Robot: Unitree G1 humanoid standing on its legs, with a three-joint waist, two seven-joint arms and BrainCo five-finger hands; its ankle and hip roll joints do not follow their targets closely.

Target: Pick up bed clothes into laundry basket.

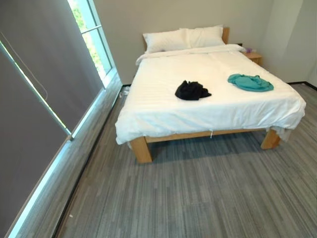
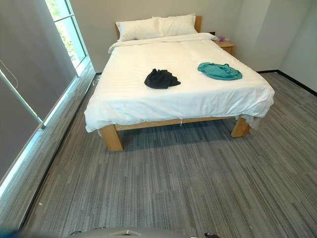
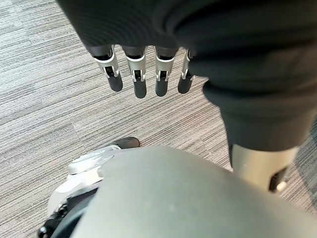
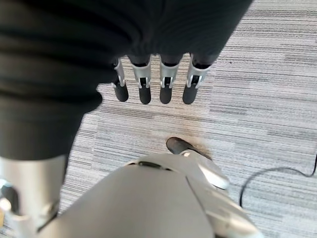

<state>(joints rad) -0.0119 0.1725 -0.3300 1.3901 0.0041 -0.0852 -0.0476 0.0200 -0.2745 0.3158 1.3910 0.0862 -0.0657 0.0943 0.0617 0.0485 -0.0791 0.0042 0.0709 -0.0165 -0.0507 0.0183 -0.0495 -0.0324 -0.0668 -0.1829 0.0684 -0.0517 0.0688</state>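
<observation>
Left eye view: a black garment (image 1: 192,90) and a teal garment (image 1: 250,82) lie well apart on the white bed (image 1: 163,106). Left wrist view: the left hand (image 3: 143,67) hangs with straight fingers, holding nothing. Right wrist view: the right hand (image 4: 153,79) likewise, fingers straight, holding nothing.

Left robot hand (image 3: 148,54) and right robot hand (image 4: 153,59), fingers seemingly straight, empty.
</observation>
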